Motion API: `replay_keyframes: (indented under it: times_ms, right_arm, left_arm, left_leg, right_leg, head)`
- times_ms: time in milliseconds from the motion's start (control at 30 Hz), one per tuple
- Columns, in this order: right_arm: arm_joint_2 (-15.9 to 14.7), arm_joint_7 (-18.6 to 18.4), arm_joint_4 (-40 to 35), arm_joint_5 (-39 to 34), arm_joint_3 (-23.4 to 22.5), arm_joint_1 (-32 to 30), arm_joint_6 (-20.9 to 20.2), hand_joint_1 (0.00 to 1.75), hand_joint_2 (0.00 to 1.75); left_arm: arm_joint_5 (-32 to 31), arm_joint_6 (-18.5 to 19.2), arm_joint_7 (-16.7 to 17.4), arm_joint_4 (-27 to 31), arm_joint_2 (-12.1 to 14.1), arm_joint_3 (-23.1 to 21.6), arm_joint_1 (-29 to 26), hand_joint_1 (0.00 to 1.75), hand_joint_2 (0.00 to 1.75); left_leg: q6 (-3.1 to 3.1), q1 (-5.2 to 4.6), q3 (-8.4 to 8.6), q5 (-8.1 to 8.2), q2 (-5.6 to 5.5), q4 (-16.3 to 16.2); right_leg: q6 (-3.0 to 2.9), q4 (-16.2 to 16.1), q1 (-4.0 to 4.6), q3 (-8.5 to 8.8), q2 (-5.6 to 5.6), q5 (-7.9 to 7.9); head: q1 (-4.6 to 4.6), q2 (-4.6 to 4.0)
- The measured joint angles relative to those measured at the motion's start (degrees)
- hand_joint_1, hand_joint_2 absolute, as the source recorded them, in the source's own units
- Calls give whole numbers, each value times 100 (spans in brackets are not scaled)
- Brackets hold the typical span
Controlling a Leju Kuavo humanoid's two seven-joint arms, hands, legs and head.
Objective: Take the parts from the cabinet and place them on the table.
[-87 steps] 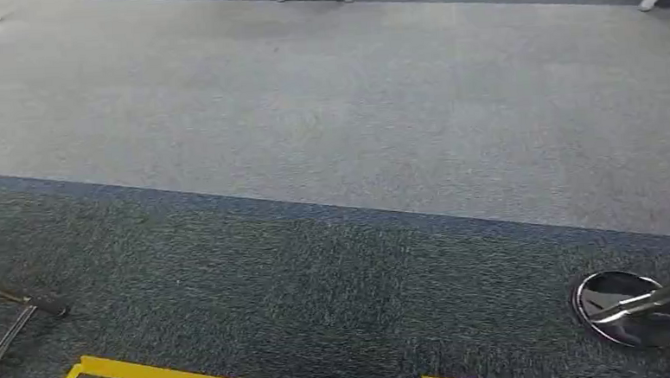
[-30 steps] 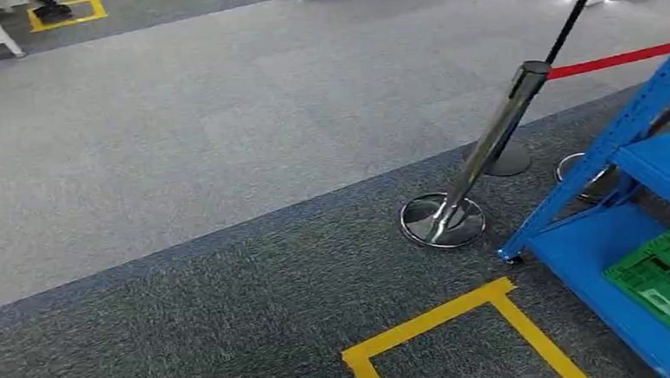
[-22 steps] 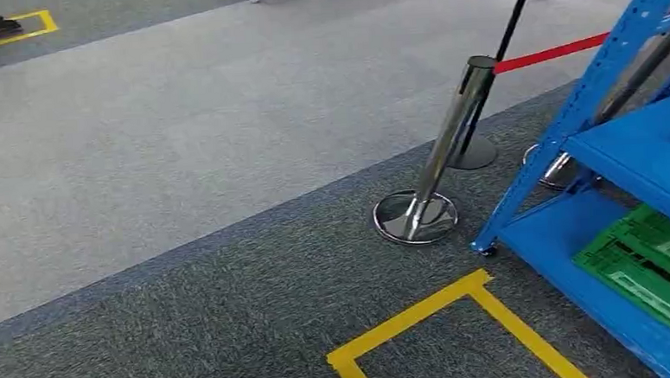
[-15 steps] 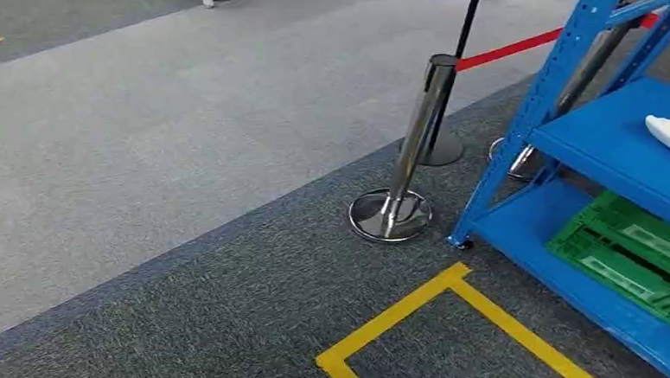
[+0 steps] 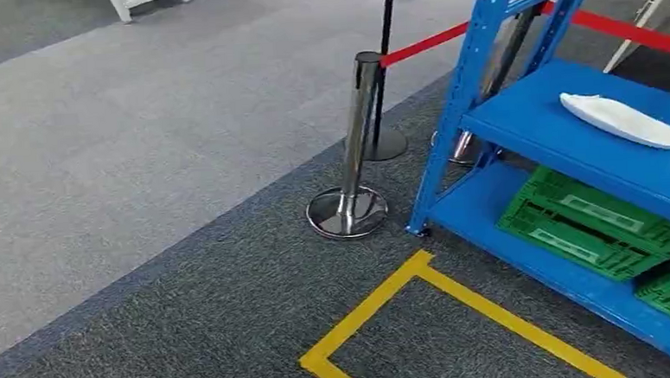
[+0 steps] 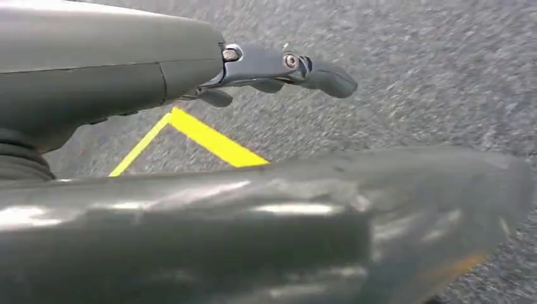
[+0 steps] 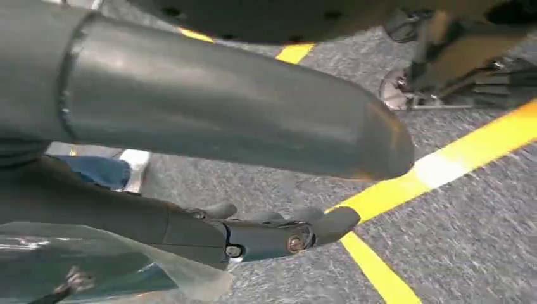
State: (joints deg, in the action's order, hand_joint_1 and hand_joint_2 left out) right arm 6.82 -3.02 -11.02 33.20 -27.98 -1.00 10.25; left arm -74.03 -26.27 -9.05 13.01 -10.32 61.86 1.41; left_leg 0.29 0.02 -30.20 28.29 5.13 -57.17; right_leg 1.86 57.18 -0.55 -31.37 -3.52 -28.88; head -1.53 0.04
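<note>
- While hanging low over the dark carpet (image 6: 411, 76) with nothing to carry yet: left hand (image 6: 266, 66) slack, fingers stretched out and released, grasping nothing. Probably just parked at the side for walking.
- Far left in the head view, a pale grey strip of floor (image 5: 139, 147) and a white furniture leg (image 5: 144, 0) at the far edge. Nowhere near the route.
- Yellow tape corner (image 5: 364, 313) on the floor just before the rack. Looks like a stand-here marker, so presumably the spot to step into.
- Chrome stanchion (image 5: 359, 136) with a red belt (image 5: 423, 44), base just beside the rack's front-left foot. The one real obstacle; worth swinging clear of on the approach.
- Blue cabinet (image 5: 449, 122), an open shelf rack really. White part (image 5: 627, 122) lying flat on the middle shelf, apart from both hands, not yet taken.
- Green crates (image 5: 589, 223) on the bottom shelf, below the part and out of the reach line.
- Right hand (image 7: 253, 237) likewise loose over taped carpet, fingers extended and empty. A person's trouser leg and shoe (image 7: 136, 168) close by.
- Still at the getting-there stage, by the look of it.
</note>
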Motion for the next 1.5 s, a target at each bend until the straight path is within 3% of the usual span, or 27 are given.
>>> replay_keyframes:
  times_ms: [67,100,133,200,267,300,367,400,433,467,533,600,667,733,800,833,900,933,967,1100,1167,1233,1300,1367,1433,1467,1500]
  right_arm:
    - [-4,9,0,11,-11,-20,-5,0,0]
    - [-11,7,0,18,-24,-20,-2,0,0]
    - [-15,7,0,20,-35,-12,-2,0,0]
    - [-17,7,0,22,-39,8,-5,0,0]
    - [-17,0,0,26,-44,6,-22,0,0]
    - [-17,-2,0,26,-46,3,-22,0,0]
    - [-17,-18,0,31,-59,-6,-22,0,0]
    - [-17,-18,0,35,-66,-2,-22,0,0]
    - [-15,-20,2,37,-68,-2,-24,0,0]
    - [-15,-22,2,37,-70,15,-24,0,0]
    - [-15,-22,2,39,-76,2,-29,0,0]
    - [-17,-28,2,42,-83,-18,-31,0,0]
    - [-20,-35,2,50,-87,-7,-31,0,0]
    - [-22,-33,2,55,-87,27,-33,0,0]
    - [-22,-26,2,70,-87,19,-42,0,0]
    - [-22,-26,2,74,-90,1,-46,0,0]
    - [-39,-26,2,88,-90,-5,-48,0,0]
    - [-44,-24,0,88,-90,7,-48,0,0]
    - [-42,-24,0,88,-90,35,-55,0,0]
    - [-46,-22,0,88,-94,6,-64,0,0]
    - [-48,-22,0,88,-103,11,-64,0,0]
    - [-46,-20,0,90,-111,28,-79,0,0]
    - [-46,-20,0,88,-122,18,-83,0,0]
    - [-48,-22,0,88,-129,0,-83,0,0]
    - [-46,-22,0,88,-129,5,-83,0,0]
    - [-39,-22,2,88,-129,11,-83,0,0]
    - [-42,-20,0,90,-129,25,-83,0,0]
  left_arm:
    - [-26,-4,-18,0,2,0,12,0,0]
    - [-33,-7,-26,0,4,-2,12,0,0]
    - [-37,-9,-33,0,7,0,16,0,0]
    - [-55,-13,-33,0,9,0,-1,0,0]
    - [-55,-15,-35,-2,9,0,-13,0,0]
    - [-55,-15,-35,-4,9,0,-17,0,0]
    - [-55,-13,-35,-9,15,0,-11,0,0]
    - [-55,-15,-35,-9,26,0,-11,0,0]
    - [-55,-15,-35,-9,39,0,-19,0,0]
    - [-55,-18,-35,-11,46,0,-25,0,0]
    - [-72,-15,-26,-13,46,0,-2,0,0]
    - [-72,-15,-20,-13,44,-2,-3,0,0]
    - [-72,-28,-24,-13,52,0,3,0,0]
    - [-72,-28,-24,-20,48,2,-18,0,0]
    - [-72,-28,-26,-24,48,2,-13,0,0]
    - [-70,-28,-35,-24,46,2,-3,0,0]
    - [-72,-26,-39,-28,35,2,8,0,0]
    - [-72,-20,-39,-28,33,2,10,0,0]
    - [-72,-20,-39,-28,37,2,8,0,0]
    - [-72,-18,-42,-31,37,0,47,0,0]
    - [-72,-18,-48,-33,37,0,48,0,0]
    - [-72,-17,-48,-33,42,0,28,0,0]
    - [-72,-17,-48,-33,42,2,10,0,0]
    - [-72,-15,-48,-35,39,2,6,0,0]
    - [-72,-15,-48,-35,44,0,7,0,0]
    - [-72,-15,-48,-35,68,0,5,0,0]
    - [-77,-17,-50,-37,57,0,-2,0,0]
  left_leg:
    - [-63,16,47,15,94,19]
    - [-119,51,46,68,16,-25]
    - [-139,55,-6,230,-215,-205]
    - [-146,56,-354,738,-406,-1069]
    - [-138,52,-685,964,-443,-1802]
    - [-121,51,-700,860,-446,-1796]
    - [-70,52,-442,339,-492,-1104]
    - [-37,52,-236,40,-617,-577]
    - [-4,54,-132,-83,-945,-216]
    - [18,82,-95,-57,-1062,-103]
    - [12,45,-96,-3,-972,-71]
    - [75,86,-65,-48,-840,22]
    - [140,82,-47,-63,-687,60]
    - [155,66,-47,-52,-493,57]
    - [153,65,-48,-45,-341,53]
    - [146,67,-43,-40,-287,52]
    - [108,73,-17,-16,-179,42]
    - [75,69,6,4,-127,34]
    - [28,14,4,34,-82,3]
    - [-98,47,57,59,75,1]
    - [-148,80,-62,370,-320,-372]
    - [-152,75,-450,828,-437,-1282]
    - [-126,69,-709,947,-444,-1837]
    - [-71,66,-510,533,-458,-1357]
    - [32,45,-59,-17,-701,-312]
    - [82,57,4,55,-945,-160]
    - [71,52,36,58,-921,-31]
  right_leg:
    - [-65,-6,23,-3,97,3]
    - [-124,-35,-20,100,157,45]
    - [-143,-38,-16,79,202,53]
    - [-181,-34,-7,66,322,77]
    - [-185,-28,7,63,465,79]
    - [-185,-28,12,74,548,79]
    - [-184,-22,15,94,704,78]
    - [-177,-21,13,106,779,74]
    - [-168,-21,-4,77,830,72]
    - [-132,35,34,40,903,60]
    - [-48,18,-33,-49,1022,100]
    - [28,15,-33,-121,1089,96]
    - [43,453,-6,-341,598,-197]
    - [84,1358,-12,-786,447,-612]
    - [120,1746,-26,-965,392,-649]
    - [137,1563,-42,-858,368,-487]
    - [145,574,-69,-307,227,2]
    - [147,103,-68,-46,8,87]
    - [103,-4,-8,36,-91,17]
    - [-80,15,-1,9,150,50]
    - [-159,-5,-22,22,232,82]
    - [-193,-1,-8,9,348,84]
    - [-199,1,19,12,498,88]
    - [-198,4,39,30,639,89]
    - [-194,4,49,51,779,91]
    - [-168,19,68,28,819,97]
    - [-148,40,46,-10,888,105]
  head:
    - [-13,0]
    - [-11,0]
    - [9,0]
    - [15,0]
    - [17,0]
    - [13,0]
    - [11,0]
    - [17,0]
    - [13,0]
    - [9,0]
    - [6,0]
    - [9,0]
    - [-44,0]
    - [-42,0]
    - [-50,0]
    - [-46,0]
    - [-48,0]
    - [-52,0]
    - [-68,0]
    - [-46,0]
    - [2,0]
    - [9,0]
    - [4,0]
    - [6,0]
    - [9,0]
    - [-2,0]
    - [6,0]
